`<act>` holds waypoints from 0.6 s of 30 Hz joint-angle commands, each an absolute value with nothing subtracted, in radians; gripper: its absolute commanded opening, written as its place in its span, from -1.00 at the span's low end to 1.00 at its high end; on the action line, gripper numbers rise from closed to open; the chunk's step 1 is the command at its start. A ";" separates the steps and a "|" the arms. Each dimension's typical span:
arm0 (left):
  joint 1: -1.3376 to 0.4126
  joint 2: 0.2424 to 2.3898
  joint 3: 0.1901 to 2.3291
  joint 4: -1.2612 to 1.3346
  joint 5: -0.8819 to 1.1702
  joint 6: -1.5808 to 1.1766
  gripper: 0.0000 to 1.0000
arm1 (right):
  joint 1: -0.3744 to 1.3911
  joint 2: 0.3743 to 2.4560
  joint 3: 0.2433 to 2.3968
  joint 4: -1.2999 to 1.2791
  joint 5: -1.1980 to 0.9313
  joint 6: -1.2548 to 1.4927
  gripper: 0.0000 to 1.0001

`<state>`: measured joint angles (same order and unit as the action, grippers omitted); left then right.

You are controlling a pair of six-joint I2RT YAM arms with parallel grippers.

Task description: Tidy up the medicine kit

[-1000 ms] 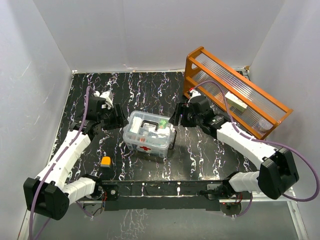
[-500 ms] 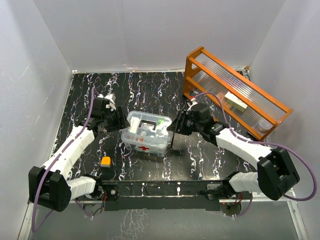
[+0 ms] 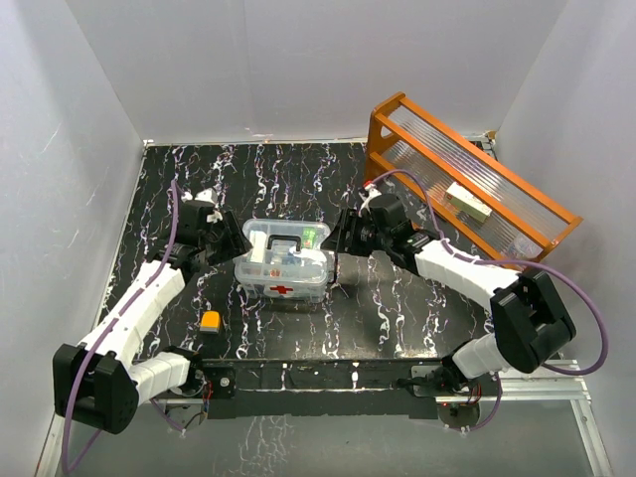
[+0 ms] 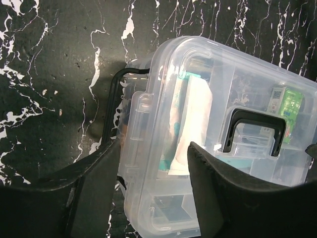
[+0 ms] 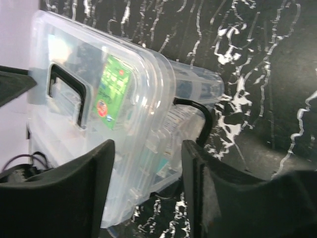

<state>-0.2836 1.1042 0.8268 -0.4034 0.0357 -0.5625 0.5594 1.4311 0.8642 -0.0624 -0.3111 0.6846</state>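
Note:
The medicine kit (image 3: pixel 283 263), a clear box with a black handle (image 3: pixel 285 244) and a red cross (image 3: pixel 285 289), sits shut at mid-table. My left gripper (image 3: pixel 233 245) is open at its left end. In the left wrist view the gripper (image 4: pixel 153 148) straddles the kit's (image 4: pixel 223 89) end rim beside a black latch (image 4: pixel 110 114). My right gripper (image 3: pixel 338 238) is open at the right end. In the right wrist view the gripper (image 5: pixel 148 146) straddles the kit's (image 5: pixel 138 64) edge near the other latch (image 5: pixel 204 116). A green packet (image 5: pixel 113 91) shows through the lid.
An orange wooden rack (image 3: pixel 437 149) with a ribbed clear panel stands at the back right and holds a cream box (image 3: pixel 469 202). A small orange block (image 3: pixel 210 320) lies near the front left. White walls close in the black marbled table (image 3: pixel 288 179).
Both grippers have closed in on the kit's two ends. The kit has shifted a little to the left and turned squarer to the table's front edge.

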 commanded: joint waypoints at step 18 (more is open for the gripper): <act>-0.288 1.243 0.920 -0.422 0.061 -0.472 0.61 | 0.569 1.380 0.665 0.132 -0.278 0.926 0.81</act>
